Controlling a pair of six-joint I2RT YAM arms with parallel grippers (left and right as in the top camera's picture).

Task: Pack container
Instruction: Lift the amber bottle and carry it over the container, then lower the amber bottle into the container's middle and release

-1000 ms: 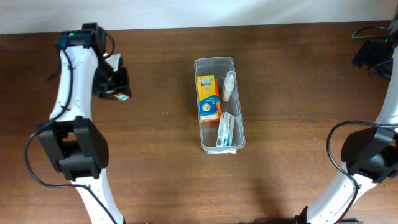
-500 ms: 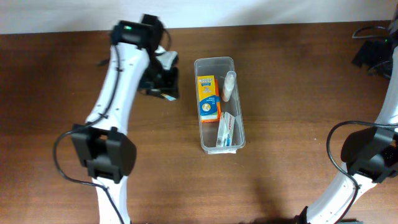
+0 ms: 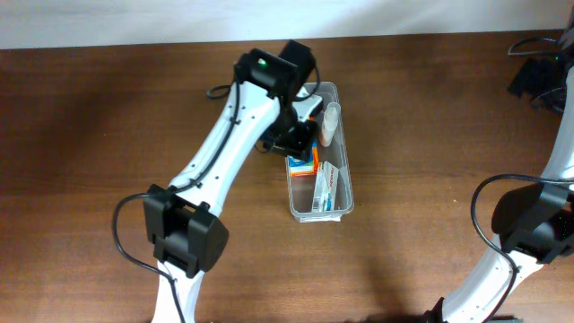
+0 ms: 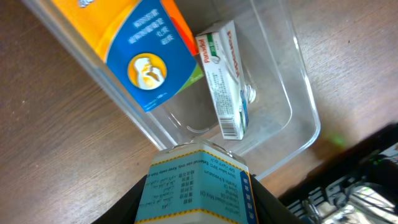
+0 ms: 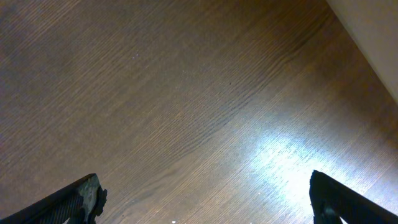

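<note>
container (image 3: pixel 349 184) long axis near–far (perhaps skewed) | left claw (image 3: pixel 302 135) grips box (image 4: pixel 196 183) | right claw (image 5: pixel 205 196) released

**Site classed as a robot test bench in a lab-type room**

Two white robot arms with black joints, the left arm (image 3: pixel 224 151) and the right arm (image 3: pixel 529 222), are mounted at a bare brown wooden table (image 3: pixel 430 135). Loose black cables (image 3: pixel 476 215) loop beside the arm bases. The right arm's black gripper hovers at the far right. A plain white wall (image 3: pixel 269 18) backs the table. A clear container (image 3: pixel 351 193) of small printed cartons (image 3: pixel 326 187) stands mid-table. No domestic or shop fittings are in view.
</note>
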